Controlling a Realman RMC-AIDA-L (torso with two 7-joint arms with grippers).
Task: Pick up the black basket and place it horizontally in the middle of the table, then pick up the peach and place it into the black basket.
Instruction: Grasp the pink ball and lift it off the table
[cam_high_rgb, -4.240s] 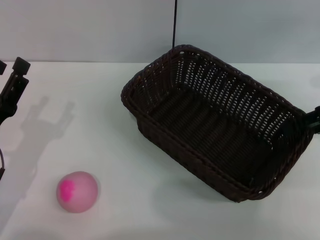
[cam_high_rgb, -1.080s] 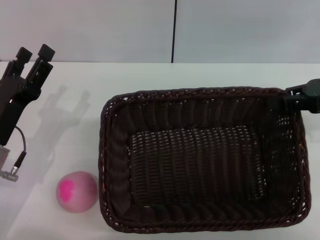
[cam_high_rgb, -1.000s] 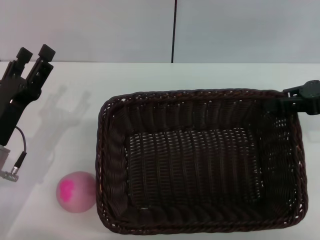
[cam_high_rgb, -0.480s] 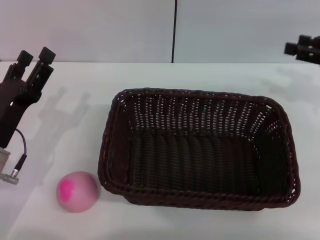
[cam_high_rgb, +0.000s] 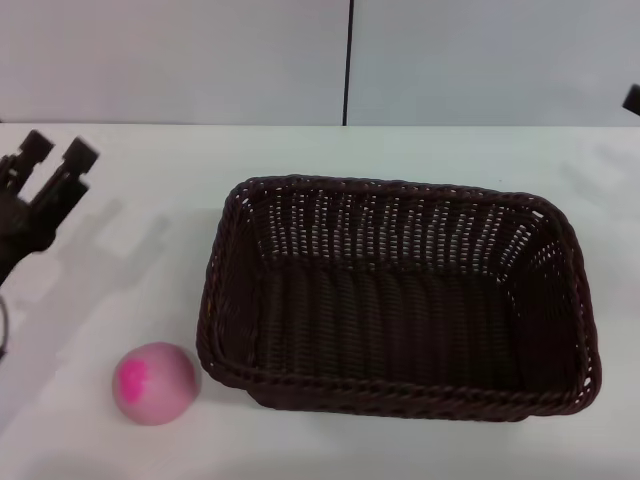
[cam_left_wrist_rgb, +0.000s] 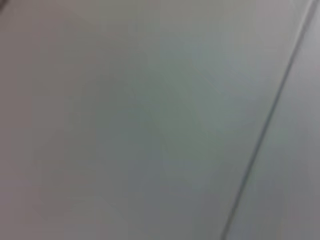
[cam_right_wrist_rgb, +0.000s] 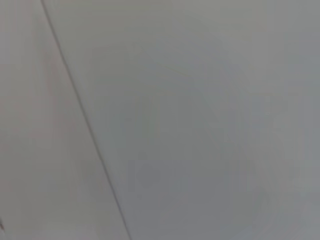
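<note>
Head view, basket: the black basket (cam_high_rgb: 398, 300) sits flat on the table (cam_high_rgb: 150, 200), long side running left to right, about mid-table and a little to the right; it looks empty.
Head view, peach: the peach (cam_high_rgb: 154, 383) lies at the near left, just beside the basket's near-left corner, whether touching I cannot tell.
Head view, left gripper: the left gripper (cam_high_rgb: 50, 160) hovers at the far left, fingers spread apart, holding nothing, well apart from the peach.
Head view, right gripper: only a dark sliver of the right gripper (cam_high_rgb: 632, 99) shows at the far right edge; its fingers' state cannot be told.
Left wrist view: blank grey wall with one thin seam; nothing of the task.
Right wrist view: the same, wall and seam only.
Handling, peach: probably light, smooth and prone to roll; a hold from above across its widest part, fingers on opposite sides, seems safest.
</note>
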